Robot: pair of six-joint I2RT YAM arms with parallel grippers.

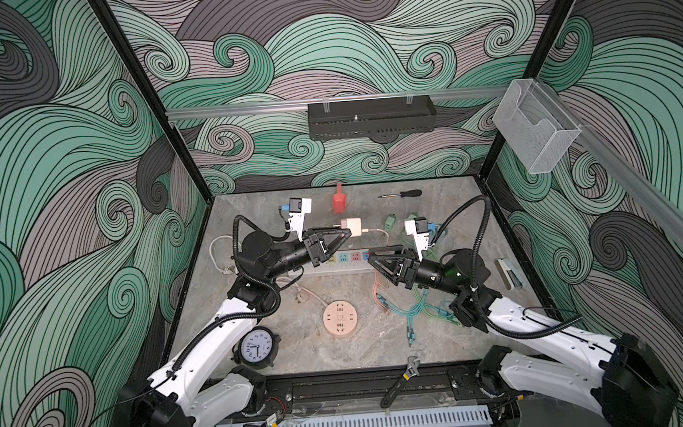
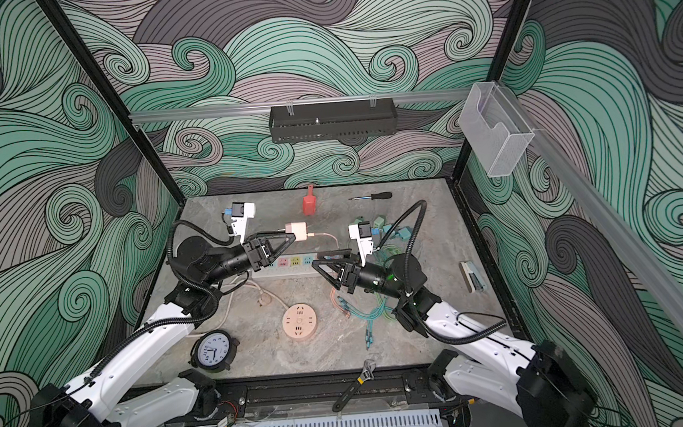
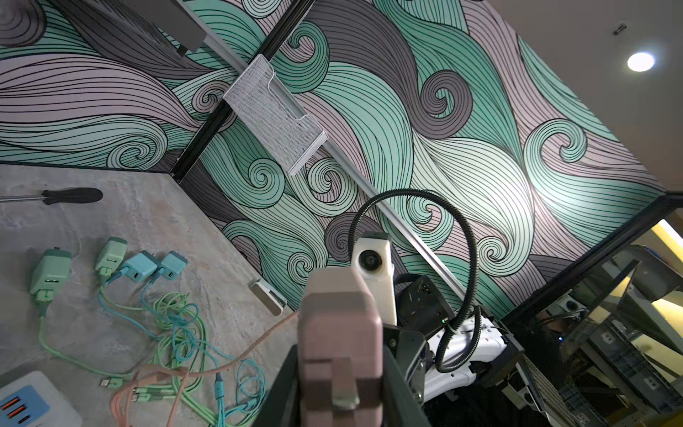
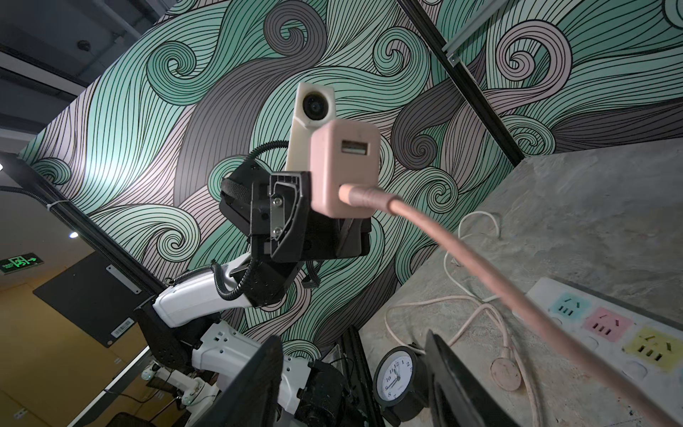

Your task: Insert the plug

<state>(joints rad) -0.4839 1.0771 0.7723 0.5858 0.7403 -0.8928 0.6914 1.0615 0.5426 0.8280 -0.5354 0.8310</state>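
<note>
The pink plug (image 1: 350, 227) (image 2: 296, 231) is a blocky adapter with a pink cable (image 4: 480, 266) trailing from it. My left gripper (image 1: 345, 234) (image 2: 291, 237) is shut on the plug (image 3: 340, 325) and holds it in the air, behind and above the white power strip (image 1: 336, 270) (image 2: 286, 272). The strip's coloured sockets (image 4: 606, 325) face up. My right gripper (image 1: 372, 256) (image 2: 315, 261) hovers open at the strip's right end, with nothing between its fingers (image 4: 258, 369). The right wrist view shows the plug (image 4: 345, 172) from its cable side.
A round pink socket (image 1: 341, 318) and a clock (image 1: 257, 346) lie near the front. Green and blue chargers with tangled cables (image 1: 418, 304) sit under the right arm. A red scoop (image 1: 339, 200), a screwdriver (image 1: 403, 194), a stapler (image 1: 511, 274) and a wrench (image 1: 403, 378) lie around.
</note>
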